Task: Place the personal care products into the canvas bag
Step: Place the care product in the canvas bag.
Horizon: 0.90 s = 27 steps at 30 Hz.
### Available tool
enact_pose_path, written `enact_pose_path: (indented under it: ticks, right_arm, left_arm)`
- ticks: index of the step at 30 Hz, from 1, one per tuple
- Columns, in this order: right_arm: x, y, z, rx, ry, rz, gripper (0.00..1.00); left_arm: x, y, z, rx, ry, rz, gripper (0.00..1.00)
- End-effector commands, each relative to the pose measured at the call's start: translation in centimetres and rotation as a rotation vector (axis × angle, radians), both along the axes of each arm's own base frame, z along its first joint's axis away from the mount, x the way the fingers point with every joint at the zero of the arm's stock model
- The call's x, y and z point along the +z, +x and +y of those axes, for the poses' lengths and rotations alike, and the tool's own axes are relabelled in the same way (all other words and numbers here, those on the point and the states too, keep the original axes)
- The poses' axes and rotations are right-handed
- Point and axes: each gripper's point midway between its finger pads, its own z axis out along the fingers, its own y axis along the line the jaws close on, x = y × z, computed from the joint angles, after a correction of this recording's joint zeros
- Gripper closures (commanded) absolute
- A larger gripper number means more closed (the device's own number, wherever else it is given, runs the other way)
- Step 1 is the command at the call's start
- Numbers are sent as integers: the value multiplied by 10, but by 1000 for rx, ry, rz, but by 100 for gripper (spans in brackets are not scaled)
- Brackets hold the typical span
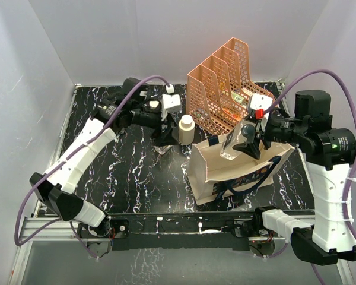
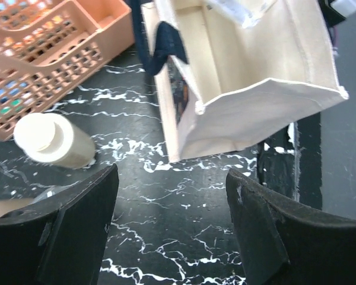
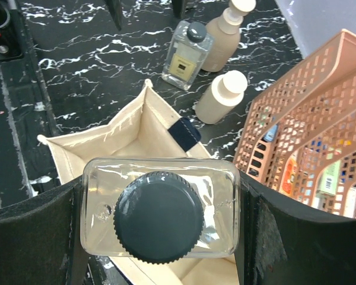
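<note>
My right gripper (image 3: 160, 222) is shut on a square clear glass bottle with a dark cap (image 3: 159, 214) and holds it tilted over the open mouth of the beige canvas bag (image 3: 130, 127). In the top view the bottle (image 1: 232, 144) hangs above the bag (image 1: 225, 172). On the table stand a second clear glass bottle (image 3: 187, 53), a tan bottle with a cream cap (image 3: 224, 34) and a cream bottle with a white cap (image 3: 221, 98). My left gripper (image 2: 172, 175) is open and empty above the table, next to the cream bottle (image 2: 53, 141). No silver bottle is in view.
The peach mesh file organizer (image 1: 222, 89) stands just behind the bag, close to my right gripper, and holds small items. The bag's navy handle (image 2: 166, 41) hangs over its near rim. Grey walls enclose the black marble table (image 1: 136, 178).
</note>
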Motion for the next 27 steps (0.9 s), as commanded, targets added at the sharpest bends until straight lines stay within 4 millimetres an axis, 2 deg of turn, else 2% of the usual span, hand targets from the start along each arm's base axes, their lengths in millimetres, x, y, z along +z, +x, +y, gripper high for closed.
enact_pose_path:
  ticks: [1, 7, 9, 13, 17, 20, 22, 27]
  right_arm:
    - [20, -6, 15, 117, 66, -120, 92]
    - [-1, -12, 19, 147, 81, -27, 92]
    - [-8, -13, 20, 147, 81, -6, 92]
    - [-21, -16, 22, 159, 81, 42, 92]
    - [-39, -19, 29, 198, 97, 114, 92]
    - [-52, -20, 35, 230, 102, 159, 92]
    - [-55, -21, 38, 248, 105, 159, 92]
    - [-69, -19, 45, 286, 106, 170, 92]
  left_arm:
    - [-8, -23, -17, -120, 12, 33, 30]
    - [-19, -25, -49, -158, 24, 62, 39]
    - [-29, -25, -57, -164, 30, 75, 40]
    - [-47, -18, -66, -140, 41, 108, 48]
    - [-55, -27, -72, -172, 17, 175, 55]
    - [-62, -22, -76, -143, 14, 198, 71]
    - [-63, -15, -77, -119, 25, 187, 98]
    - [-62, -6, -77, -130, 60, 133, 100]
